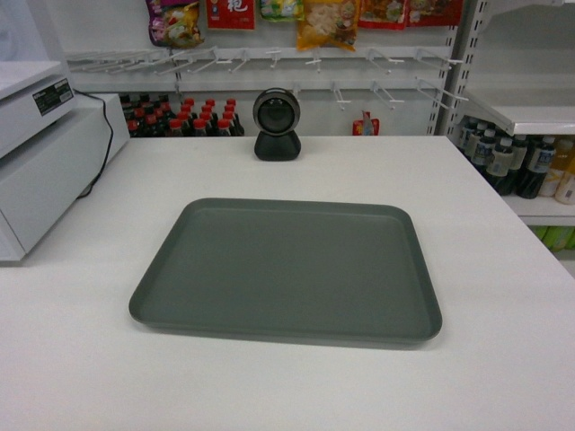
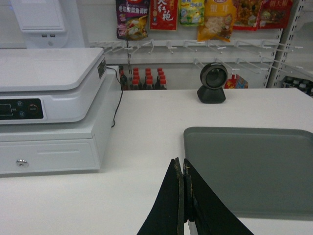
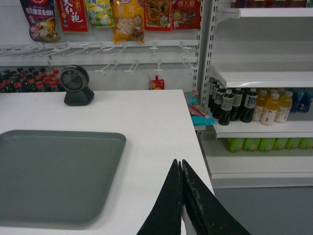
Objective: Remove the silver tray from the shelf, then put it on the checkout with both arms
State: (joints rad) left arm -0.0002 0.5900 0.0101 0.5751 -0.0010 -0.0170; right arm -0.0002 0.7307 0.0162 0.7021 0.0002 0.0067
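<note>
The silver tray (image 1: 287,269) lies flat on the white checkout (image 1: 485,233), in front of the black round scanner (image 1: 274,124). Neither arm shows in the head view. In the left wrist view my left gripper (image 2: 183,160) hangs shut and empty over the counter, just off the near left corner of the silver tray (image 2: 254,166). In the right wrist view my right gripper (image 3: 180,162) is shut with nothing in it, above the bare counter to the right of the silver tray (image 3: 54,171). A white shelf (image 3: 264,76) stands to the right of the checkout.
The white register (image 1: 40,162) sits at the counter's left with a black cable behind it. Bottles (image 3: 244,105) fill the lower shelf boards on the right. Snack bags (image 1: 328,20) hang on hooks behind the scanner, over dark red-capped bottles (image 1: 184,117).
</note>
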